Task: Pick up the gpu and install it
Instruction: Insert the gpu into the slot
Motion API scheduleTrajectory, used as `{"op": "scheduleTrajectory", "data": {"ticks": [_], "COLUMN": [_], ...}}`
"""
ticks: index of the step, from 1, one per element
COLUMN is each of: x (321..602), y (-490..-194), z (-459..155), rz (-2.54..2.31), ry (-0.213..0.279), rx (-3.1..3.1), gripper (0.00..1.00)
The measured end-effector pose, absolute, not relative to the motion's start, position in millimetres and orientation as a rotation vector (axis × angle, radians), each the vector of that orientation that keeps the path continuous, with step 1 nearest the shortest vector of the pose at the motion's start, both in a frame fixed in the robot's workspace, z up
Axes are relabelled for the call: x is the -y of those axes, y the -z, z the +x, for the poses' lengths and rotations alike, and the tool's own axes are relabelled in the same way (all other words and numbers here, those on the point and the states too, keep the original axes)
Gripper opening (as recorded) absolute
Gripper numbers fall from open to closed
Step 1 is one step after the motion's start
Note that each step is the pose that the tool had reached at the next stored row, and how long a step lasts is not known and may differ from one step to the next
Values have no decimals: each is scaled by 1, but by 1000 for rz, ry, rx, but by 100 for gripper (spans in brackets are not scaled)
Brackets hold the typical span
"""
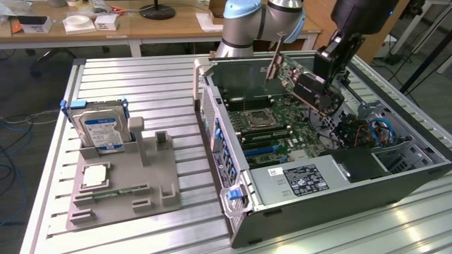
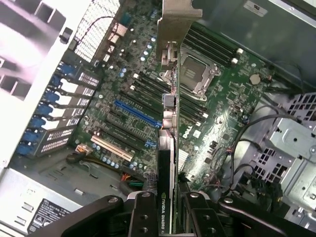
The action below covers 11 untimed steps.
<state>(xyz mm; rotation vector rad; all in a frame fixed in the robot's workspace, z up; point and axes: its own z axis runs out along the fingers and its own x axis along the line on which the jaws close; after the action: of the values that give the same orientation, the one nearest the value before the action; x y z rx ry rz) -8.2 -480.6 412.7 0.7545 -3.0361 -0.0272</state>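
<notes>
The gpu (image 1: 304, 84), a dark flat card with a green board edge and a silvery bracket (image 1: 272, 59) at one end, hangs tilted above the open computer case (image 1: 233, 159). My gripper (image 1: 326, 79) is shut on its far end. In the wrist view the gpu (image 2: 167, 163) runs edge-on away from my gripper (image 2: 167, 212), its bracket (image 2: 174, 24) farthest out. Below it lies the motherboard (image 2: 222, 98) with the blue expansion slot (image 2: 136, 112) and black slots beside it. The card is clear of the slots.
A grey fixture (image 1: 124, 180) on the slatted metal table holds a silver hard drive (image 1: 102, 129), a processor (image 1: 95, 175) and a memory stick (image 1: 113, 193). Inside the case are the CPU socket (image 1: 260, 117), power supply (image 1: 297, 182) and blue cables (image 1: 381, 129). Desks stand behind.
</notes>
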Motion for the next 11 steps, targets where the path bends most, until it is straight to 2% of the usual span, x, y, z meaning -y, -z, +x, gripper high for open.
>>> {"op": "scheduleTrajectory", "data": {"ticks": [11], "x": [481], "y": [-411], "z": [-8], "rz": [935], "ry": [26], "rx": [2984], "gripper": [26]}}
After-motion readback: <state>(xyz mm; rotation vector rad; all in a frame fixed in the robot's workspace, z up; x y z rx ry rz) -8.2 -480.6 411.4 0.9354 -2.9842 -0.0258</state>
